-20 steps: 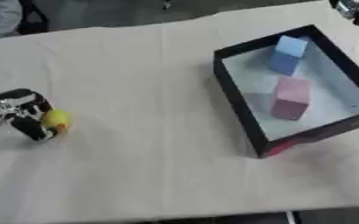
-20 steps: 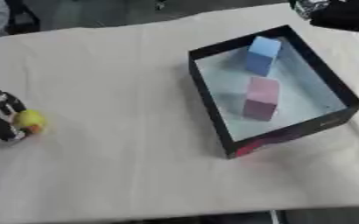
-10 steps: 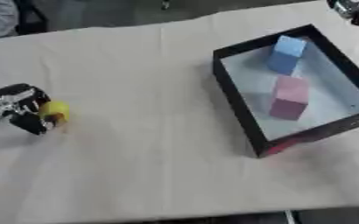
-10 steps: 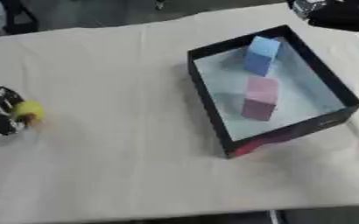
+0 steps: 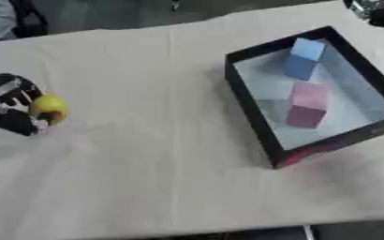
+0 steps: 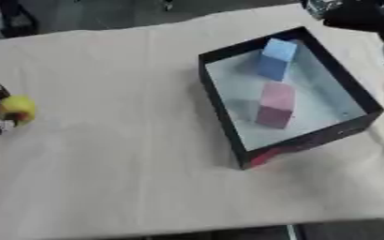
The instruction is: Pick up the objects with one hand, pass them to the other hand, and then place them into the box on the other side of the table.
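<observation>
Far to the left of the box, above the table, a small yellow object was gripped by the left hand, fingers curled round it. Two blocks, one blue and one pink, were seen lying inside the box. The pick-up step was judged in hand. A handover was called for next, yet only a dark part of the right hand was shown beyond the box's far corner, its fingers not made out.
</observation>
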You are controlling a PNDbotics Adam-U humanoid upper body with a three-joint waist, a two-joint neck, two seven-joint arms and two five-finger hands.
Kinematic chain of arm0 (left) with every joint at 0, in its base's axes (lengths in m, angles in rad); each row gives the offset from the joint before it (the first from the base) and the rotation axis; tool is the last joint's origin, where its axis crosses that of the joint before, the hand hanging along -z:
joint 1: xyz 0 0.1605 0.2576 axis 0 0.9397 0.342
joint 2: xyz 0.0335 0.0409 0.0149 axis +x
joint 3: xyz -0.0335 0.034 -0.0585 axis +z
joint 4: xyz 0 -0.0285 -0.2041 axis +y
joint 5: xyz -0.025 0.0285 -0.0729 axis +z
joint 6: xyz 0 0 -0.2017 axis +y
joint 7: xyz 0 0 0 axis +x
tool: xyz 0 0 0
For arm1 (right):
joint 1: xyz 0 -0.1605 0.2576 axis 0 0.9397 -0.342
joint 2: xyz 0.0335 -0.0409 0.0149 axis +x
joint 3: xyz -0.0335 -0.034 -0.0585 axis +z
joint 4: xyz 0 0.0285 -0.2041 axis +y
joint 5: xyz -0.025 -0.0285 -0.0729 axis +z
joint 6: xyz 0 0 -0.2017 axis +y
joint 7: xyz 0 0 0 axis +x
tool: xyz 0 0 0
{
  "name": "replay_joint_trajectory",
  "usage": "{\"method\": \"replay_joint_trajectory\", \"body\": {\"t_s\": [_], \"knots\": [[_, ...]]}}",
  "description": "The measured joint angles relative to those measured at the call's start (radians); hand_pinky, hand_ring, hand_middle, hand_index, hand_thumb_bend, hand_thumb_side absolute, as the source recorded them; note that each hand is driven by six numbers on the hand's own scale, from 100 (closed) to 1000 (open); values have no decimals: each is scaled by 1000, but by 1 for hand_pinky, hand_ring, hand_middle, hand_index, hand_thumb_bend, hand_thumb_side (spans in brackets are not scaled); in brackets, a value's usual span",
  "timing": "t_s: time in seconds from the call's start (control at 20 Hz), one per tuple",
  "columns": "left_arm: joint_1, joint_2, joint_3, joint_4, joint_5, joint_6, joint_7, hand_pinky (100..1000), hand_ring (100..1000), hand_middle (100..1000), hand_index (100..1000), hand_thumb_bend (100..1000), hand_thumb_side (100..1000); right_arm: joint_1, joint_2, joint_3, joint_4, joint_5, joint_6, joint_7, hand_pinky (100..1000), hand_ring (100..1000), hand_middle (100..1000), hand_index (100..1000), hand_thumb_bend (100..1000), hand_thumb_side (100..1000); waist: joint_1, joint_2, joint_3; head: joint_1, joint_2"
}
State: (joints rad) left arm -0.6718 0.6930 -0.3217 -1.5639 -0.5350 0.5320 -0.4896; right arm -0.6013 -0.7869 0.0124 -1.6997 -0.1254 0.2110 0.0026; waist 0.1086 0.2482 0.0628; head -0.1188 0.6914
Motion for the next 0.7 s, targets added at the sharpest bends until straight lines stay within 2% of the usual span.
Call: {"method": "replay_joint_trajectory", "body": {"t_s": [0.35,0.4,0.45,0.7], "knots": [[29,-20,42,-124,108,-48,104,839,732,649,586,100,119,-89,30,67,-37,16,6,78,920,886,841,875,324,247,0,-1,6,-23,0],[34,-28,47,-136,123,-54,121,839,730,649,588,100,104,-104,37,79,-40,24,8,94,920,888,846,877,414,233,0,-1,6,-27,0],[38,-37,51,-146,137,-58,139,840,730,648,589,100,119,-118,46,93,-42,33,10,111,920,889,848,878,327,250,0,-1,7,-32,1],[48,-62,52,-158,178,-65,227,840,730,648,589,100,119,-156,80,125,-45,78,14,191,920,889,848,878,327,250,0,-1,7,-42,10]]}}
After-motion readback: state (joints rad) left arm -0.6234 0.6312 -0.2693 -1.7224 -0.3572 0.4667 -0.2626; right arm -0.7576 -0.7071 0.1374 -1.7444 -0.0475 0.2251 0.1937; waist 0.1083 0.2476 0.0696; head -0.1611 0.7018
